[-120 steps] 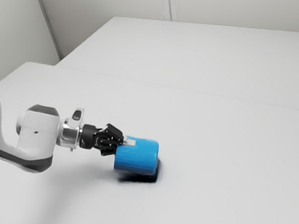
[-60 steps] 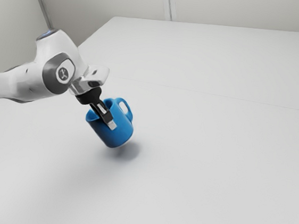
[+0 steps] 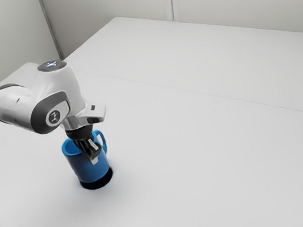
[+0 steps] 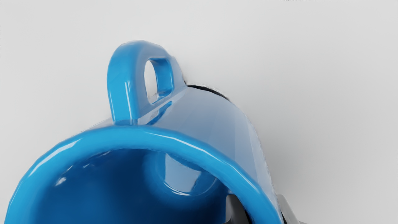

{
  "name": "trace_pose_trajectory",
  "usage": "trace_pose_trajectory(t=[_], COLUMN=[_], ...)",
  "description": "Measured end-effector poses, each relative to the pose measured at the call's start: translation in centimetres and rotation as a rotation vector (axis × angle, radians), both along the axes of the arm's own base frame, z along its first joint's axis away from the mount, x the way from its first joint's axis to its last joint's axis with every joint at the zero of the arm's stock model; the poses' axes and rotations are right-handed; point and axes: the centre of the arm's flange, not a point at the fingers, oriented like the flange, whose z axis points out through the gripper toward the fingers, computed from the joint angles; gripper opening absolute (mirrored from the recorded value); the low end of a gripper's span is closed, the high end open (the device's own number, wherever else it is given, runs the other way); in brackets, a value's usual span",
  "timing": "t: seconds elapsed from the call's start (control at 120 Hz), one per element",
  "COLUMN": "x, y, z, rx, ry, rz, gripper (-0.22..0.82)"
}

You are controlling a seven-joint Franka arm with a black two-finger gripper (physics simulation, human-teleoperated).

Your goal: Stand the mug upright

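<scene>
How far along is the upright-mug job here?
Mostly done, it seems: the blue mug opens upward. In hand: the gripper pinches its wall, one finger inside, one outside. Left, probably: straightening its slight lean, seating the base on the table, then releasing.

White arm point(image 3: 65, 86), dark joint rings point(image 3: 41, 117)

Bright, diffuse light on a smooth white desk point(image 3: 200, 167), darkest beneath the glossy blue cylindrical mug point(image 3: 85, 167).
A near-black shadow hugs the mug's base, with faint grey shading around it; in the wrist view, white glare streaks its rim point(image 4: 155, 133), pale reflections wash its outer wall, and its interior falls into deep blue shade.
</scene>
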Motion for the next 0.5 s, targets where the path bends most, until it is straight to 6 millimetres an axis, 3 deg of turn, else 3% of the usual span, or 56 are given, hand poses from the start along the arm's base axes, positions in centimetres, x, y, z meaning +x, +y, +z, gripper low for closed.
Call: trace_pose_trajectory(t=[0.175,0.367,0.433,0.5], x=[0.0,0.0,1.2,3.5], y=[0.0,-0.1,-0.4,-1.0], z=[0.0,0.8,3.5,8.5], rx=[-0.006,-0.009,-0.016,-0.031], ry=[0.003,-0.007,-0.036,-0.08], rz=[0.087,0.155,0.167,0.162], gripper=[0.3,0.48,0.52,0.54])
